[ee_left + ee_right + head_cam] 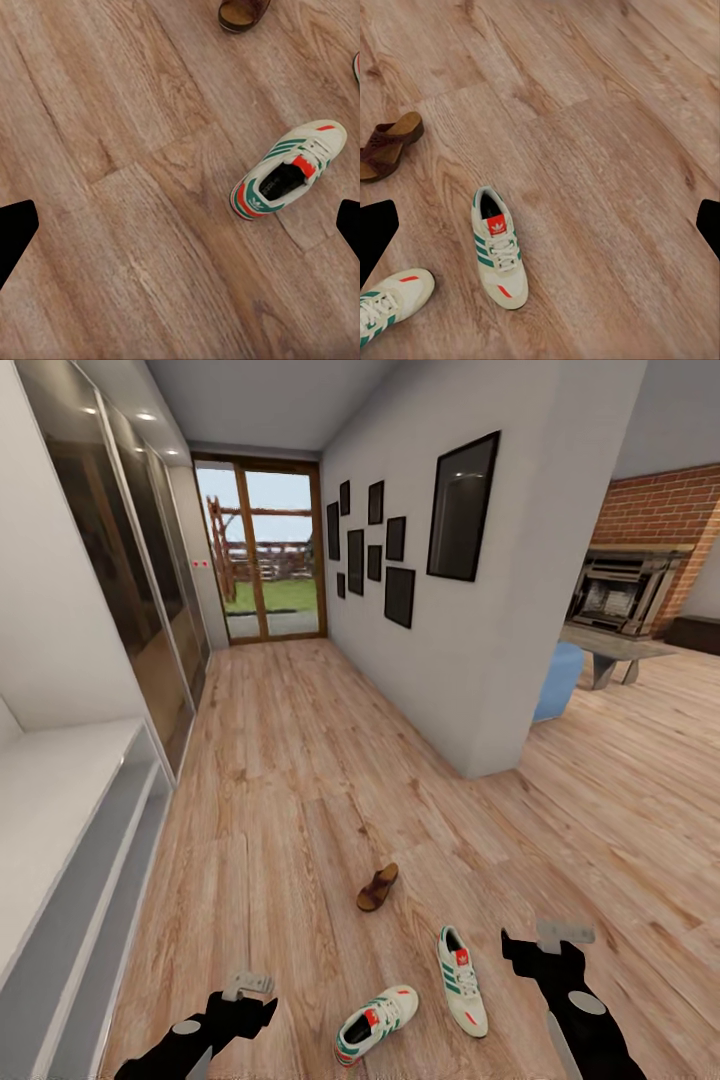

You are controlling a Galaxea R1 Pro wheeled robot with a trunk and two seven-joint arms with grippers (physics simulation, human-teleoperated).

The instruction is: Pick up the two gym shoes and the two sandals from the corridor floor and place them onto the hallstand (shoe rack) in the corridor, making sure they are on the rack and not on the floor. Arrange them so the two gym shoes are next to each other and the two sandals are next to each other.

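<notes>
Two white gym shoes with green stripes lie on the corridor floor [280,780] between my arms, one [376,1024] nearer the left arm, the other [462,979] nearer the right. One dark-brown sandal [378,887] lies farther ahead of them. The pale hallstand [70,800] runs along the left wall. My left gripper [245,1000] hangs open above bare planks, left of the nearer gym shoe [289,171]. My right gripper [545,945] is open too, just right of the other gym shoe [499,246]. The sandal [388,146] lies beyond that shoe.
A white wall corner [490,740] juts in on the right, hung with dark frames. Mirrored wardrobe doors [140,590] line the left beyond the hallstand. A glass door [270,555] ends the corridor. A blue pouf [557,680] and brick fireplace [620,595] stand at right.
</notes>
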